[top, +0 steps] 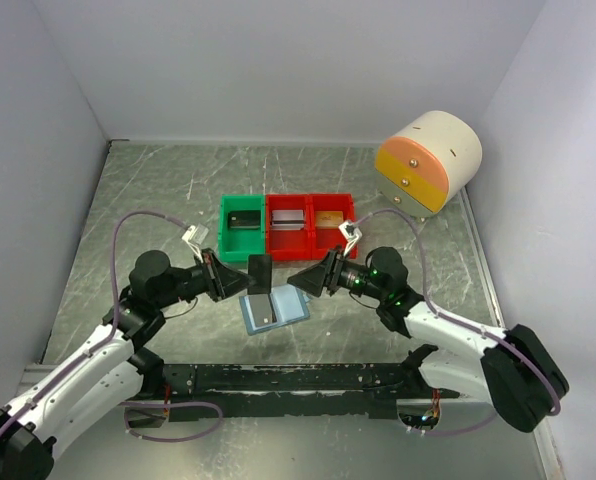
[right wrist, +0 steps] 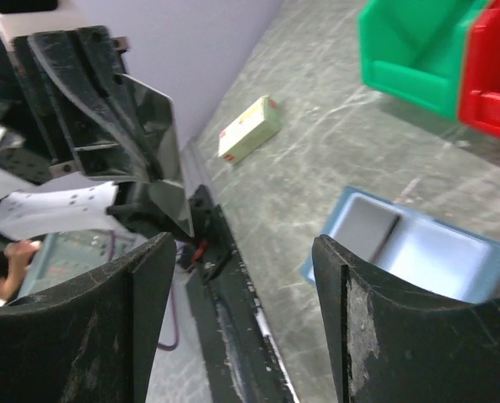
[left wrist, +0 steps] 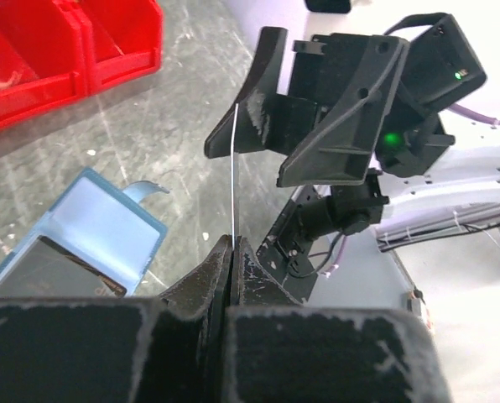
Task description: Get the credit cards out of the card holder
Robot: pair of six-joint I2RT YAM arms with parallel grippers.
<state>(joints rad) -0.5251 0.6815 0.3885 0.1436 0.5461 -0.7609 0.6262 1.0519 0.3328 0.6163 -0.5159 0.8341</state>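
I see a table (top: 158, 200) with a grey-green top like stone, with thin pale lines all over it. Plain white walls stand on three sides: the left wall (top: 28, 150), the back wall (top: 298, 60) and the right wall (top: 568, 120). The light is soft and the table top shines a little. In the far right corner sits a small round chest of drawers (top: 428, 160), cream with an orange and yellow front. A black bar (top: 298, 378) runs along the near edge.
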